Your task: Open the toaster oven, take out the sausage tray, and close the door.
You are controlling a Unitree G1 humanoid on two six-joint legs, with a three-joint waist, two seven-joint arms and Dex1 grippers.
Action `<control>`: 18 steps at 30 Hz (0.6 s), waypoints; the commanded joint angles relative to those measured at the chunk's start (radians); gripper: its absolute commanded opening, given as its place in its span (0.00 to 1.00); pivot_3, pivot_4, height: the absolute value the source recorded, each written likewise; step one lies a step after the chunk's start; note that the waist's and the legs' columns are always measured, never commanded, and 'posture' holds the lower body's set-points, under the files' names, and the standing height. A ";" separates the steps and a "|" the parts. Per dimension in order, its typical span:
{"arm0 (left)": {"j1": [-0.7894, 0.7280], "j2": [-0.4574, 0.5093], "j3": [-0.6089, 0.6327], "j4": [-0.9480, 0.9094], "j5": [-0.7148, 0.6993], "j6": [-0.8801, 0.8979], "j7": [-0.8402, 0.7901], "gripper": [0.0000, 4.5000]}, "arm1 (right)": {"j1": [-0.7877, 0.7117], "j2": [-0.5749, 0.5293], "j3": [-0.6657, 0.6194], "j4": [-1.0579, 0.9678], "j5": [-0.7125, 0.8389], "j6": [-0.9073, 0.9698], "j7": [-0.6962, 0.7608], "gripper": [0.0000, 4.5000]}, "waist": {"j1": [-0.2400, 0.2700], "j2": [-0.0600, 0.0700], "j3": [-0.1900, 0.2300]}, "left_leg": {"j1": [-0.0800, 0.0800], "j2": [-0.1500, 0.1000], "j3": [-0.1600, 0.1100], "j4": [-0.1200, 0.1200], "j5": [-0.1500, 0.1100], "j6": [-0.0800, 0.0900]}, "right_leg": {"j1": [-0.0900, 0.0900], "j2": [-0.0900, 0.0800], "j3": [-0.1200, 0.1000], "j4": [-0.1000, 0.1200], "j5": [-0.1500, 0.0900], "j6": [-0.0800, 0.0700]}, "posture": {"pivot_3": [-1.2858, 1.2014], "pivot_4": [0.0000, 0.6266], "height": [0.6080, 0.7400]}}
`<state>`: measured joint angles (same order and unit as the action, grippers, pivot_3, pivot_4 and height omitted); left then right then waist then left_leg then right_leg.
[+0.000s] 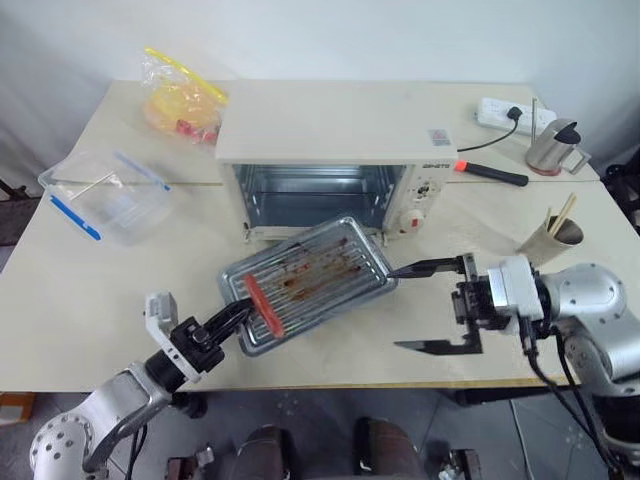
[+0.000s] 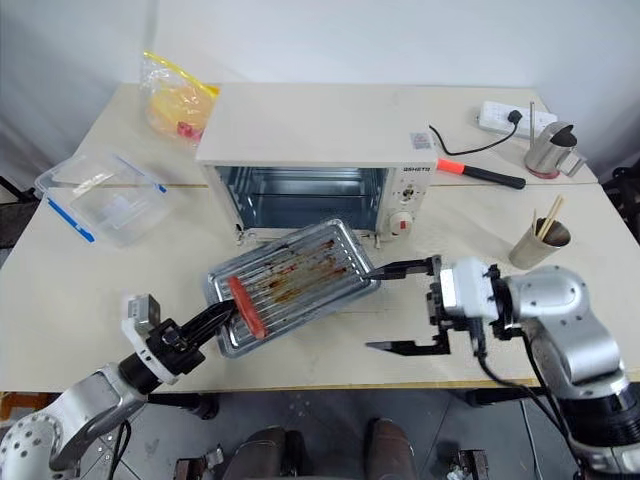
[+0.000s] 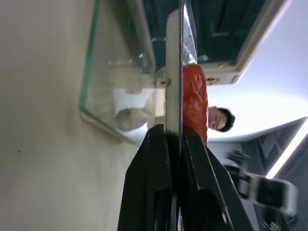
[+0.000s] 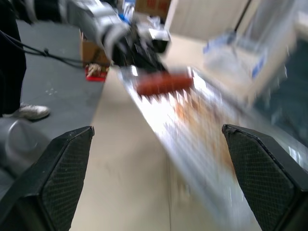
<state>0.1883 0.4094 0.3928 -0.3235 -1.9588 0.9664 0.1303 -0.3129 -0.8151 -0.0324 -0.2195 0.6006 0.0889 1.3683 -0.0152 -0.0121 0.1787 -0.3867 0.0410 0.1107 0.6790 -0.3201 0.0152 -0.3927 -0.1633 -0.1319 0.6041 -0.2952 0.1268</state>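
Note:
The cream-white toaster oven (image 1: 330,150) stands mid-table with its mouth open. Its glass door (image 3: 110,96) lies folded down in front, mostly hidden under the tray. The silver sausage tray (image 1: 320,275), grease-stained, sits out of the oven at a slant just in front of the mouth. One red sausage (image 1: 262,305) lies across its near-left end. My left gripper (image 1: 232,318) is shut on the tray's near-left rim, beside the sausage (image 3: 195,101). My right gripper (image 1: 430,308) is open just right of the tray, holding nothing, its fingers (image 4: 57,168) pointing at the tray.
A clear plastic container with blue clips (image 1: 105,195) and a yellow bag (image 1: 180,100) sit left of the oven. On the right are a power strip (image 1: 510,112), a metal kettle (image 1: 555,148), a red-handled tool (image 1: 490,172) and a paper cup of sticks (image 1: 552,238). A person (image 3: 219,120) is behind.

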 commanded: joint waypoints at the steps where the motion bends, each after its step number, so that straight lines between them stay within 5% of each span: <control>1: 0.048 -0.048 0.052 -0.090 -0.013 -0.057 -0.017 0.00 | -0.062 -0.011 -0.029 0.139 -0.007 -0.018 0.063 0.99 | 0.001 0.000 0.000 | 0.000 0.000 0.000 0.000 0.000 0.000 | 0.000 0.000 0.000 -0.001 0.000 0.000 | 0.52 0.24 1.00; 8: 0.263 -0.138 0.085 -0.256 -0.013 -0.192 -0.023 0.00 | -0.160 0.025 -0.012 0.486 -0.122 -0.118 0.124 0.99 | 0.008 0.001 0.001 | 0.000 0.000 0.002 0.001 -0.002 0.000 | 0.000 0.000 0.000 -0.004 0.000 0.000 | 0.52 0.24 1.00; 18: 0.641 -0.273 0.044 -0.477 -0.013 -0.408 -0.088 0.00 | -0.251 0.064 0.027 0.763 -0.187 -0.205 0.241 0.28 | 0.007 0.003 0.002 | 0.000 0.002 0.006 0.003 -0.006 0.002 | 0.000 0.000 0.001 -0.010 0.000 -0.002 | 0.52 0.24 1.00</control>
<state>0.8006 0.1388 0.4469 -0.7359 -1.9595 0.5894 0.0800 -0.5438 -0.7589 -0.0042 0.5339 0.4154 -0.0877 1.5416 -0.0083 -0.0089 0.1806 -0.3871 0.0431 0.1165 0.6821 -0.3266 0.0172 -0.3924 -0.1636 -0.1305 0.5938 -0.2961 0.1240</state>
